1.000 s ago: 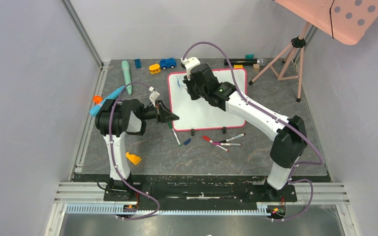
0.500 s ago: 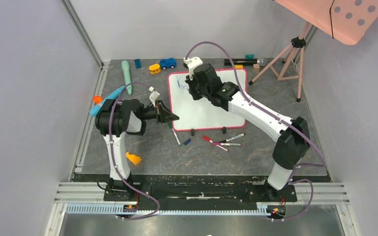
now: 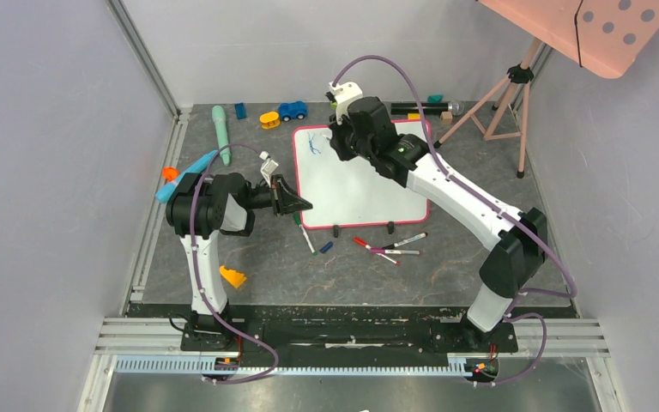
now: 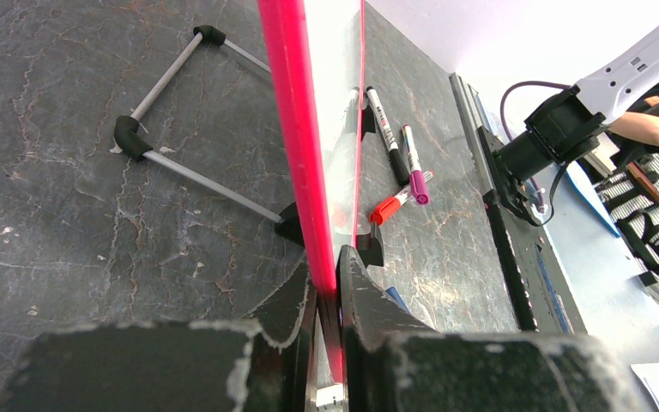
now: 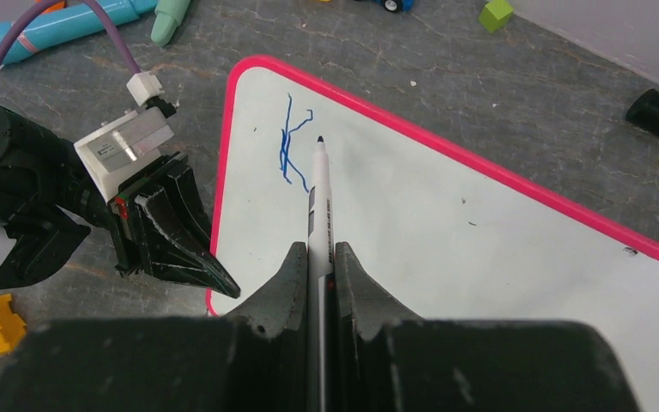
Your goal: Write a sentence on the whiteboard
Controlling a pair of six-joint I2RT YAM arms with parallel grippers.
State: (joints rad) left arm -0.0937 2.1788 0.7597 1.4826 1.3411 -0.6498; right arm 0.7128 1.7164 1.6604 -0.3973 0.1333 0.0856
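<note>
Since a second ago the right hand has risen a little, giving a clearer view of the blue strokes [image 5: 290, 142] at the board's far left corner. That hand is clamped tight on a blue-tipped marker [image 5: 319, 197], whose tip now sits just right of those strokes; whether it touches the surface or hovers just off it cannot be told. The whiteboard [image 3: 360, 184] stands near the middle of the table, and the left hand [image 4: 326, 283] pinches its pink-red frame at the left edge, jaws narrow with the frame between them. So far only one rough letter is down, so nearly all of the sentence is left to write. To do the next letter well, the tip probably should come down lightly beside the existing marks, at the same height, with steady pressure so that the line neither skips nor drags. The left grip looks worth keeping firm, since the board would likely shift under the pen otherwise. Letters should stay small enough to leave room along the row.
</note>
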